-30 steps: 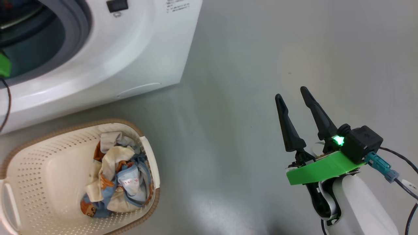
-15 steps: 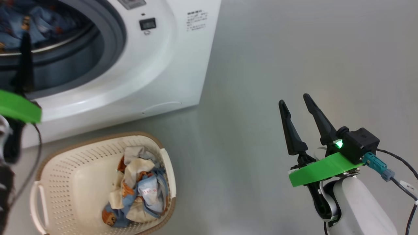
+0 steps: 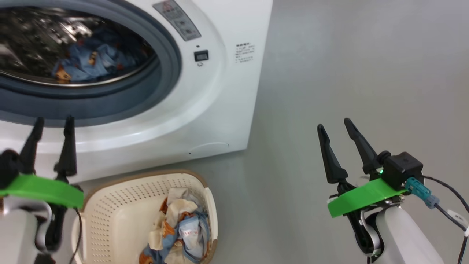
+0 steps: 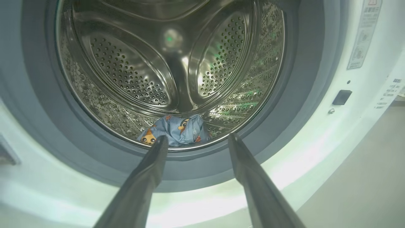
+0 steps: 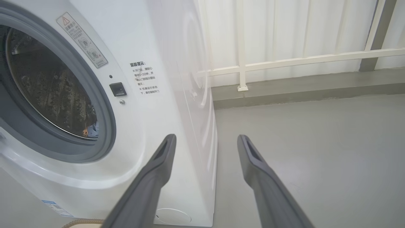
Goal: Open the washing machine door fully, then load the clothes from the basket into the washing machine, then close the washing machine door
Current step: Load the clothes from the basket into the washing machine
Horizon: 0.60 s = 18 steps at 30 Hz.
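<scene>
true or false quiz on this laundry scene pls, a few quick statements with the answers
1. Clothes lie in the basket. True.
2. A blue garment lies inside the washing machine. True.
3. The left gripper holds a garment. False: it is open and holds nothing.
4. The right gripper is shut. False: it is open and holds nothing.
5. The basket stands on top of the washing machine. False: it stands on the floor in front of it.
</scene>
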Motion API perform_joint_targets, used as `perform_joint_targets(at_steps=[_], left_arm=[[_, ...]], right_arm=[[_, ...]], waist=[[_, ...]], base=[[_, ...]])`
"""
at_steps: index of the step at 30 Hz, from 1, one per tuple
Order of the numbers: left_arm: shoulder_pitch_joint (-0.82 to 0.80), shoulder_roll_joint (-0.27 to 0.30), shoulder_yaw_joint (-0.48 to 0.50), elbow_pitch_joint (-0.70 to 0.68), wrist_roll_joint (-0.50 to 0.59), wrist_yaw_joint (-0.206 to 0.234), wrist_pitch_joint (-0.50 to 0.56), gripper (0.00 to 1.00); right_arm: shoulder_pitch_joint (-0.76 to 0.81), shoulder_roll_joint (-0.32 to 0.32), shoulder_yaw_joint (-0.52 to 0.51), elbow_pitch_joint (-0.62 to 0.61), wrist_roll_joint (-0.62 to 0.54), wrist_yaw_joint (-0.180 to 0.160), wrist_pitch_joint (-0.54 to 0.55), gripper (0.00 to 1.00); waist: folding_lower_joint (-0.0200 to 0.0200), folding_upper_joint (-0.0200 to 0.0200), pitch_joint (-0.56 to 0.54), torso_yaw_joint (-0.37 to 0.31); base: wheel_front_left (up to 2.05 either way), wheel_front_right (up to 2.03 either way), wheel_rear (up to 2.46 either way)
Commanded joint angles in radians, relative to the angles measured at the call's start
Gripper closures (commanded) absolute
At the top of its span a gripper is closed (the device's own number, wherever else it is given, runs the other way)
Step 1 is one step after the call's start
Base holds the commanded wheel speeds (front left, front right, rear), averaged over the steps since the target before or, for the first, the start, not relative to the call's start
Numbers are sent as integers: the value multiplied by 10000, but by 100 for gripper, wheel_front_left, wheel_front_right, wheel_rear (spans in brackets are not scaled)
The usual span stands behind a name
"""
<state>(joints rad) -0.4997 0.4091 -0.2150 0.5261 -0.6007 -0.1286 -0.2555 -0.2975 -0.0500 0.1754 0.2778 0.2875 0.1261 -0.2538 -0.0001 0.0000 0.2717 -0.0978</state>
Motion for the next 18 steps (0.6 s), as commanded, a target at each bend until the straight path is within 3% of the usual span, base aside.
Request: perform_joint_targets(at_steps=[1, 18], left_arm=[[110, 354, 495, -308, 156, -21, -62, 0], [2397, -652, 1798, -1396, 653, -21, -62, 0]], right_arm=[[119, -3, 139, -163, -137, 46, -80, 0], [819, -225, -95, -180, -6, 46, -80, 0]], waist=[[1, 0, -513, 386], [1, 0, -1550, 884]], base=[[0, 0, 0], [0, 0, 0]])
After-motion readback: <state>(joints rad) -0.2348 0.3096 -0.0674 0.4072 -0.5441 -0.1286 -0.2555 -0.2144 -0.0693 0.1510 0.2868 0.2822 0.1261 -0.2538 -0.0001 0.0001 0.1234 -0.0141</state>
